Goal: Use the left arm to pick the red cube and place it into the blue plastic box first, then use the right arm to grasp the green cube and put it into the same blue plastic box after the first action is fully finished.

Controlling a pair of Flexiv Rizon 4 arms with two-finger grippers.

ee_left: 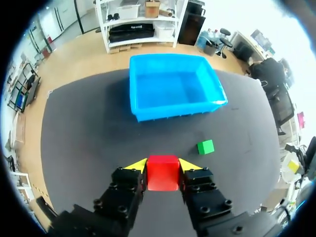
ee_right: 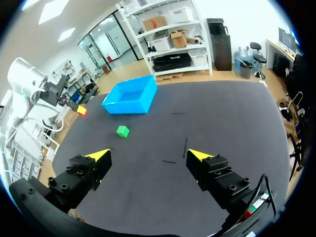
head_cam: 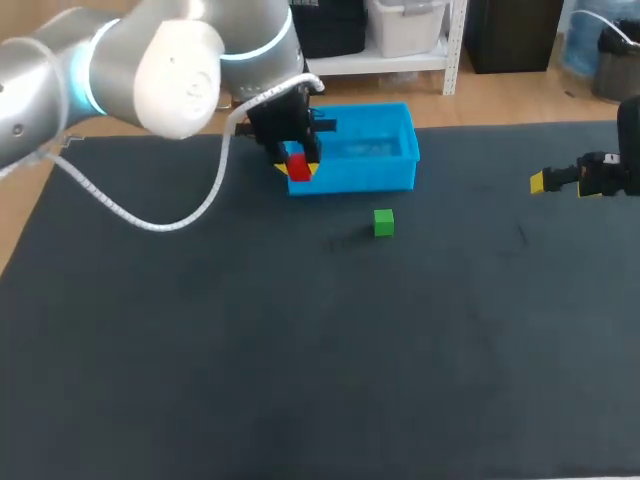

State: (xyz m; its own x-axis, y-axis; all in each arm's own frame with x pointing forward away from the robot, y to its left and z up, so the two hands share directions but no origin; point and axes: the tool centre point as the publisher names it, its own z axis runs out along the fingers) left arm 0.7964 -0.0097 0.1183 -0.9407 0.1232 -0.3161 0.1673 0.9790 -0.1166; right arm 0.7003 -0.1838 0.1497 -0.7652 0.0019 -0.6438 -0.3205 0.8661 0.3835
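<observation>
L end effector (ee_left: 163, 165) grips red cube (ee_left: 163, 174) near blue box (ee_left: 173, 106).

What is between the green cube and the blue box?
Nothing, just bare dark table between the green cube and the blue box, seen in the left wrist view.

The red cube (ee_left: 163, 172) is plain bright red, the green cube (head_cam: 384, 222) vivid green, and the blue plastic box (head_cam: 365, 178) a uniform sky blue. The desk (head_cam: 300, 350) is unpatterned dark charcoal. Both the left fingers (ee_left: 137, 164) and the right fingers (ee_right: 98, 155) are black with bright yellow tips; the left arm (head_cam: 40, 90) is silver-grey with a white joint cap and cyan ring.
</observation>
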